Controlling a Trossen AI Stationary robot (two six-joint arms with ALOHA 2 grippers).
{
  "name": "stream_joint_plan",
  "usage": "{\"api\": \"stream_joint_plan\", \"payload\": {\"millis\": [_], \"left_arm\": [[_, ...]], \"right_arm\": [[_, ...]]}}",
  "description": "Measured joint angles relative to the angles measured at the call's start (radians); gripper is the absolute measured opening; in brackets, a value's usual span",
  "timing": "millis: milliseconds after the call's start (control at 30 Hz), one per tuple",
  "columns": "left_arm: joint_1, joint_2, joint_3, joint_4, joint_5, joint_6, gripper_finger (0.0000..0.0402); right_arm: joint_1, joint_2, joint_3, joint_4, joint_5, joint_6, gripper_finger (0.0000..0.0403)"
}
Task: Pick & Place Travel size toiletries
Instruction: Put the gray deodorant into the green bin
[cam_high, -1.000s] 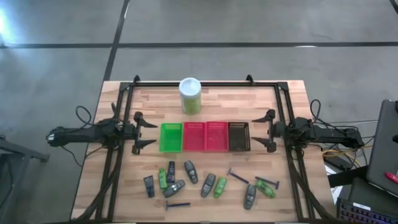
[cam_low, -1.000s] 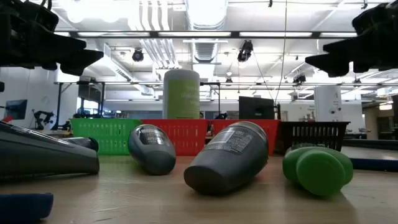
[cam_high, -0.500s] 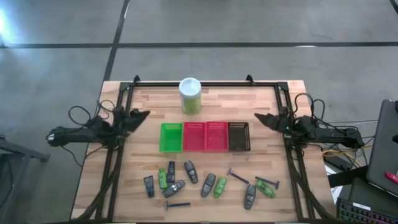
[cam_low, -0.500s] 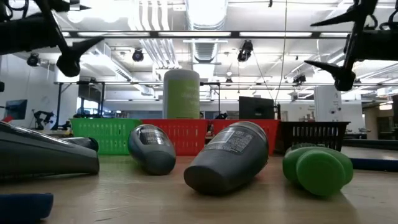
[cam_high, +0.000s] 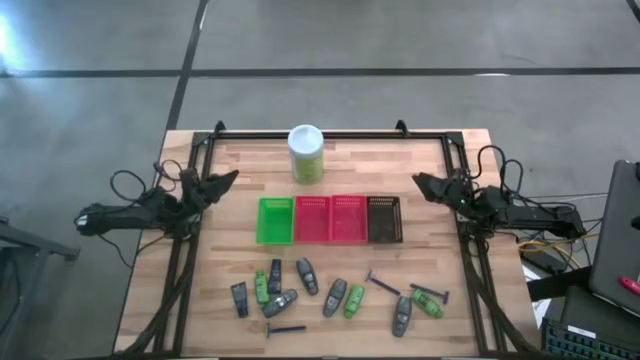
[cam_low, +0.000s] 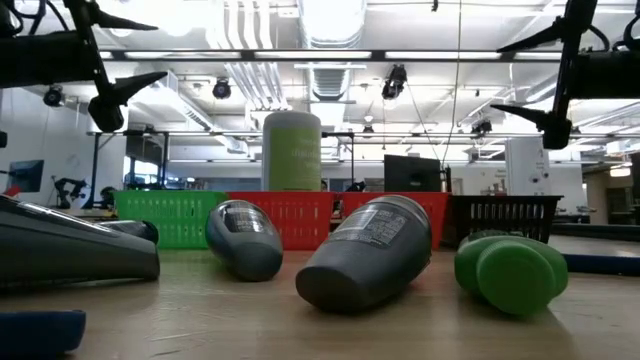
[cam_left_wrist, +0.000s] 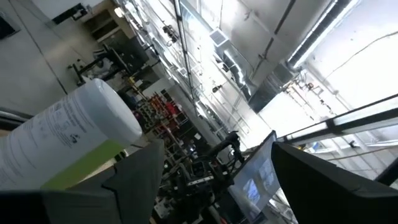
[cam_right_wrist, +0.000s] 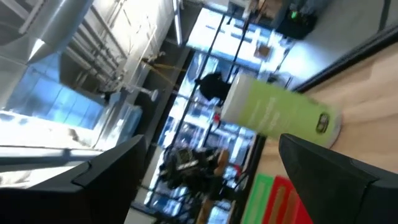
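The left tool (cam_high: 222, 180) is hovering above the table's left side, its fingers spread apart and holding nothing. The right tool (cam_high: 424, 184) is hanging over the table's right side, likewise spread and empty. Both are pointing inward toward the white-and-green canister (cam_high: 306, 153), which is standing upright near the far edge of the wooden table (cam_high: 460, 155).

A row of four small baskets is sitting at the table's middle: a green basket (cam_high: 275, 221), two red baskets (cam_high: 330, 219) and a dark mesh basket (cam_high: 384, 219), touching side by side.

The travel size toiletries are lying scattered along the near edge, well apart from both tools: grey squeeze tubes (cam_high: 334, 297), bright green tubes (cam_high: 354, 301), a small dark tube (cam_high: 239, 298) and thin dark-blue razors (cam_high: 381, 283). In the low view a grey tube (cam_low: 372, 252) is lying beside a green one (cam_low: 511, 273).
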Motion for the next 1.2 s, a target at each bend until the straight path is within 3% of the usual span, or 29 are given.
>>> {"api": "stream_joint_plan", "payload": {"millis": [133, 433, 533, 733, 867, 1033, 1200], "left_arm": [[0.001, 0.018, 0.009, -0.04, -0.059, -0.071, 0.03], [0.0, 0.245, 0.318, -0.767, -0.093, -0.336, 0.03], [0.0, 0.362, 0.437, -0.953, -0.057, -0.41, 0.03], [-0.001, 0.621, 0.639, -1.204, 0.109, -0.466, 0.03], [-0.015, 0.788, 0.75, -1.373, 0.14, -0.482, 0.03], [-0.051, 0.943, 0.835, -1.483, 0.161, -0.473, 0.03], [-0.072, 1.017, 0.877, -1.483, 0.157, -0.458, 0.03]], "right_arm": [[0.0, 0.0, 0.0, 0.0, -0.018, 0.026, 0.0364], [0.0, 0.001, 0.0, -0.055, -0.024, 0.065, 0.0364], [0.001, 0.014, 0.0, -0.101, -0.042, 0.102, 0.0364], [0.002, 0.083, 0.0, -0.133, -0.069, 0.152, 0.0364], [0.002, 0.134, 0.0, -0.136, -0.076, 0.166, 0.0364], [0.002, 0.185, 0.0, -0.135, -0.134, 0.202, 0.0364], [0.002, 0.223, 0.004, -0.135, -0.158, 0.212, 0.0364]]}}
